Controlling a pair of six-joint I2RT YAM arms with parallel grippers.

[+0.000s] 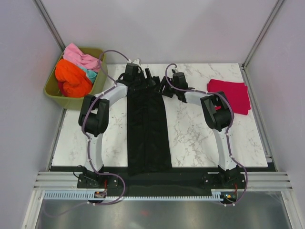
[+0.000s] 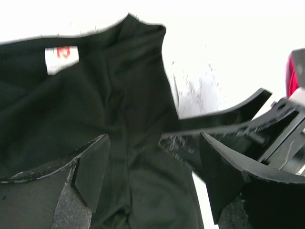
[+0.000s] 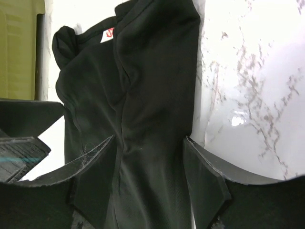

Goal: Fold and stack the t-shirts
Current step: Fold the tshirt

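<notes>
Top view, black t-shirt (image 1: 148,129): a narrow strip in the middle of the table (image 1: 195,138), its long axis running near to far and its collar at the far end.
Top view, tools: the left tool (image 1: 142,76) and right tool (image 1: 164,87) both sit at the far collar end. One is toward each corner, and neither arm is clearly nearer.
Top view, arms: each reaches far from its base, with the elbow raised and bowed outward and the forearm angled in toward the strip.
Top view, other shirts: the red t-shirt (image 1: 229,95) lies folded at the far right. The orange t-shirt (image 1: 71,80), pink t-shirt (image 1: 78,56) and teal t-shirt (image 1: 90,75) are bundled in the olive tub (image 1: 76,101) at the far left.
Left wrist view, left tool (image 2: 152,176): its fingers are spread with black cloth between them, unclamped. The neck label (image 2: 62,58) lies beyond, and the right tool is just beside it on the right.
Right wrist view, right tool (image 3: 150,176): its fingers are parted astride the strip, next to bare marble, and grip nothing.
Coming move, as a judgement: both tools should pinch the collar end and carry it along the long axis toward the near hem.
</notes>
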